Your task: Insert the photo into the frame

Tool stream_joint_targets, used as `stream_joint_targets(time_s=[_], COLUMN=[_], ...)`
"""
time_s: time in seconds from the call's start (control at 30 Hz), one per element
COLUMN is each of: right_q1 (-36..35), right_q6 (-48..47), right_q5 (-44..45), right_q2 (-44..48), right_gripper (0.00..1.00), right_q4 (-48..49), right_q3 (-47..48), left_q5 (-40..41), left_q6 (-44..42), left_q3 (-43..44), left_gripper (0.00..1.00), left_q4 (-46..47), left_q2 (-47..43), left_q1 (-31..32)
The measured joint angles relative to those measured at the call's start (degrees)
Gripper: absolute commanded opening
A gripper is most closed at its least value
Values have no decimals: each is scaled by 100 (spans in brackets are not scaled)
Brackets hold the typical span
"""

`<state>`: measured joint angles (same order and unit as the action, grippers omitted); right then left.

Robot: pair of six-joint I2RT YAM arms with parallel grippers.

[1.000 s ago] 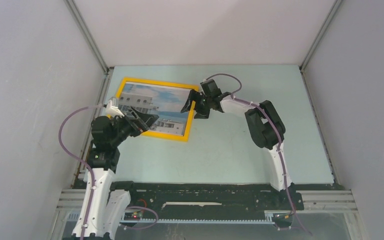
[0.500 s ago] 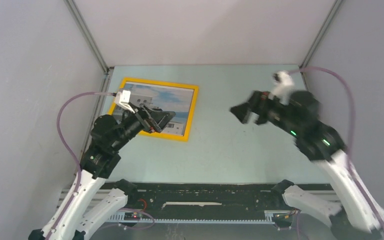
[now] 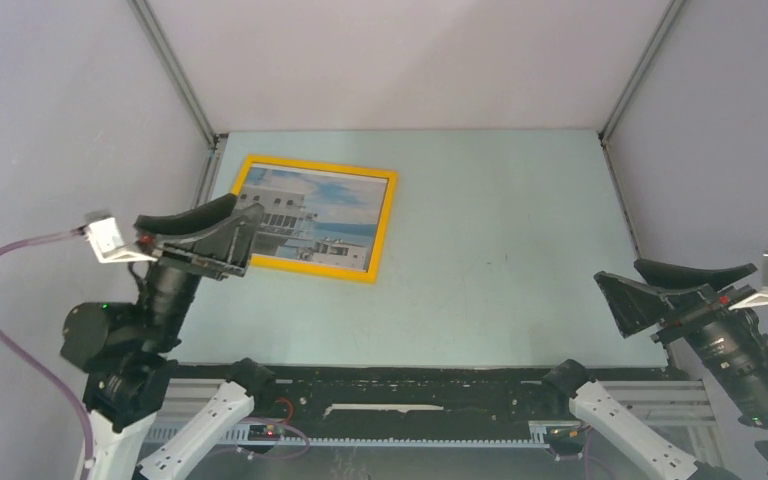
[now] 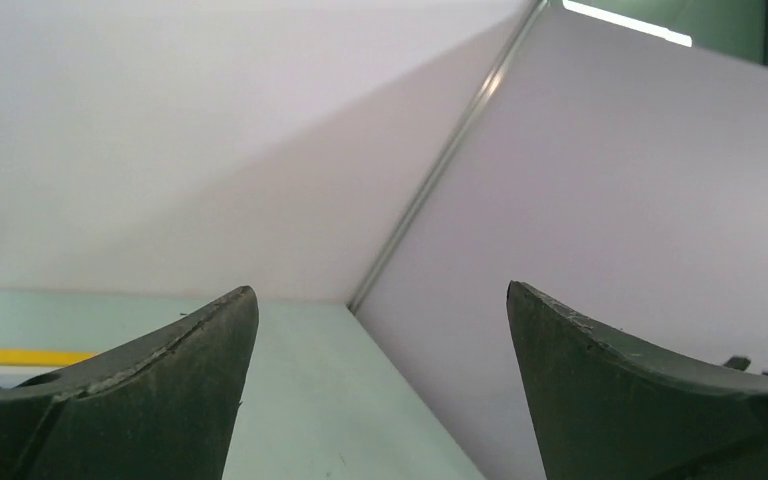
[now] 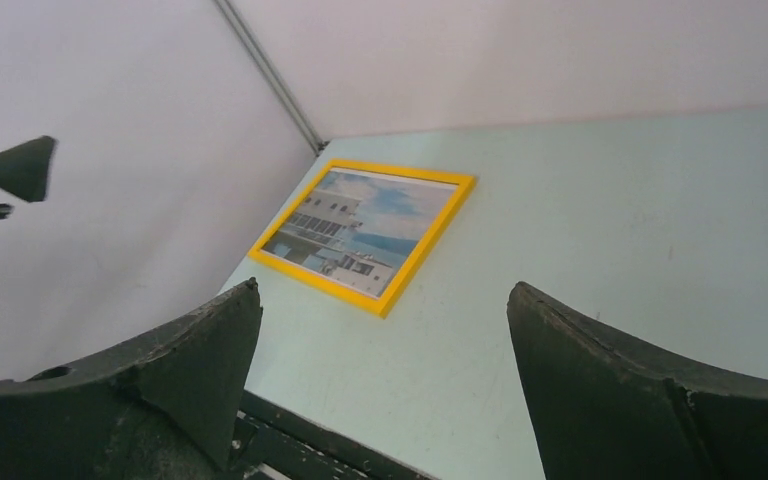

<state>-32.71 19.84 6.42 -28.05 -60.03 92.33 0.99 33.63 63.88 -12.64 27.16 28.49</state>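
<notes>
- The pale green worktop [image 3: 500, 260] carries the frame toward its far-left corner, close to the side wall.
- The frame [image 3: 384, 225], yellow-orange, lies flat and a little skewed to the worktop's edges.
- The photo [image 3: 330, 215] (white building, blue sky) lies inside the yellow border and fills it. Whether it is fully seated I cannot tell.
- The left gripper [image 4: 381, 288] hangs raised at the near-left, fingers wide apart and empty.
- The right gripper [image 5: 382, 285] hangs at the near-right, well apart from the frame, fingers likewise spread on nothing.
- In my judgement the insertion step looks finished. The next move calls only for parking both arms, or for checking that the photo sits square.
</notes>
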Motion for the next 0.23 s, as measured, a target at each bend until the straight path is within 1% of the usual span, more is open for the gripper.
stream_joint_targets(time_s=[0.13,0.23], right_q1=[0,0], right_q6=[-4,-4], right_q5=[144,201], right_q2=[22,216], right_gripper=[99,100], right_q4=[-192,-140], right_q3=[7,-284], left_q5=[385,490], left_q6=[-94,-79], left_q3=[186,227], left_gripper=[100,100], left_q4=[-68,-122], left_q2=[-236,-273], left_q1=[0,0])
